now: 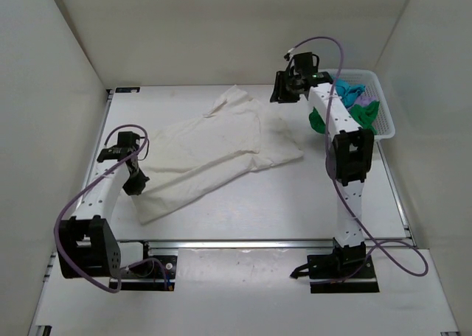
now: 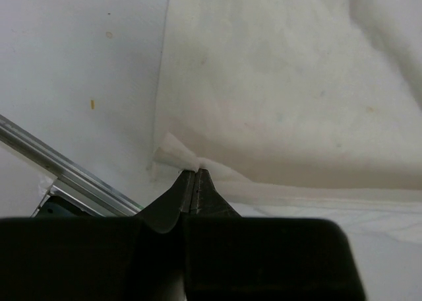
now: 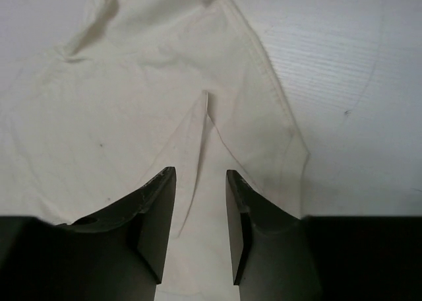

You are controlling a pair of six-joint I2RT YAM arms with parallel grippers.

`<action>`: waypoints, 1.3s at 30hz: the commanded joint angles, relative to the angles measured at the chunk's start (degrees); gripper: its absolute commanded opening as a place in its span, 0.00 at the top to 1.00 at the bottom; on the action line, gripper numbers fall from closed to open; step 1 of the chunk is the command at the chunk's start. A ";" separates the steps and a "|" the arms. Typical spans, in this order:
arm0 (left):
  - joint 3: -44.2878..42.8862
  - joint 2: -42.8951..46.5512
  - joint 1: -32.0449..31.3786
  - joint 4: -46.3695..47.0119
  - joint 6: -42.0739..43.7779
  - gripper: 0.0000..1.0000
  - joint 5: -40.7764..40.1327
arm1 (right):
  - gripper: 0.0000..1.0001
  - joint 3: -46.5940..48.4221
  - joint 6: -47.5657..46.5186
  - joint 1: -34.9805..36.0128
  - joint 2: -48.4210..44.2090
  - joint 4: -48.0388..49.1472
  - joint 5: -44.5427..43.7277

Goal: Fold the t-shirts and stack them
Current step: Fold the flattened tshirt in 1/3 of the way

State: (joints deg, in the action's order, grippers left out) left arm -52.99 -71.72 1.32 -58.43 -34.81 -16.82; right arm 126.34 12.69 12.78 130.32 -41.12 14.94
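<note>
The cream-white t-shirt [image 1: 221, 148] lies spread across the middle of the table, wrinkled. My left gripper [image 1: 136, 185] is shut on its near-left corner; in the left wrist view the tips [image 2: 196, 172] pinch a small tuft of the cream cloth [image 2: 277, 83]. My right gripper [image 1: 283, 91] is open above the shirt's far-right part; in the right wrist view its tips [image 3: 201, 175] stand over a raised crease in the cream cloth [image 3: 132, 116], nothing between them. The green [image 1: 364, 114], turquoise-blue [image 1: 343, 88] and pale lilac [image 1: 359, 97] t-shirts lie bunched in the basket.
The white lattice basket [image 1: 386, 122] stands at the far right by the right wall. A green piece of cloth [image 1: 316, 120] hangs at its left side behind the right arm. A metal rail [image 1: 251, 242] runs along the table's near edge. White walls enclose the table.
</note>
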 commanded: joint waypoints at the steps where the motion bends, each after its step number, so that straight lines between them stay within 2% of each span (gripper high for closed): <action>1: -2.02 -2.44 3.50 2.18 -1.84 0.94 -1.03 | 0.66 -1.95 0.15 -3.63 -12.87 2.01 2.73; 3: -3.86 -4.29 4.30 3.76 -2.11 0.85 -0.67 | 0.66 -6.27 -1.35 -4.34 -16.93 1.40 3.69; 4: -5.27 -5.95 4.39 4.38 -1.67 0.74 -1.45 | 0.72 -10.03 -1.79 -5.03 -19.73 0.96 3.69; 5: -5.63 -7.54 4.65 4.64 -1.23 0.71 -2.85 | 0.76 -14.50 -2.57 -5.74 -22.45 0.17 3.95; 7: -6.94 -9.13 6.31 5.26 -0.44 0.47 -3.05 | 0.98 -22.93 -3.11 -6.53 -27.28 0.25 3.17; 8: -8.17 -9.66 6.93 5.70 -0.26 0.36 -2.52 | 1.00 -29.25 -3.02 -7.41 -31.75 2.08 3.86; 10: -9.84 -10.54 6.77 5.44 0.17 0.31 -3.73 | 1.00 -39.61 -1.71 -9.33 -38.08 7.36 6.58; 12: -10.55 -11.33 6.68 4.83 0.53 0.30 -3.15 | 1.00 -46.17 -0.47 -11.27 -42.94 10.80 7.21; 15: -8.89 -10.29 5.62 6.13 -0.79 0.38 0.81 | 0.95 -57.21 -0.56 -9.53 -46.46 13.68 2.82; 19: -3.28 -6.51 2.46 8.68 -3.25 0.42 8.00 | 0.72 -68.67 5.66 -9.70 -47.71 25.79 6.15; 22: 1.13 -1.95 -0.17 9.04 -5.09 0.43 12.59 | 0.66 -74.21 11.46 -10.75 -45.95 33.01 6.60; 24: 2.89 0.25 -4.38 8.43 -5.27 0.43 13.39 | 0.61 -75.62 13.84 -10.84 -44.99 36.36 4.15; 28: 6.04 2.29 -8.09 7.20 -5.70 0.41 15.31 | 0.59 -80.10 22.61 -12.68 -42.52 42.51 3.70; 34: 13.52 3.61 -9.32 13.42 -10.80 0.40 22.97 | 0.58 -83.27 33.17 -13.57 -36.81 51.31 1.43; 36: 13.27 3.78 -9.49 13.09 -10.81 0.40 20.52 | 0.58 -84.94 35.64 -13.04 -36.37 56.04 0.88; 39: 10.73 4.14 -10.99 12.38 -10.19 0.39 17.26 | 0.58 -85.47 38.98 -11.65 -34.61 57.73 -1.56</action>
State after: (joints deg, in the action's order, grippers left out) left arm -39.55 -69.01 -8.56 -47.77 -43.99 1.87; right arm 42.09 44.21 -0.16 93.89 11.27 16.88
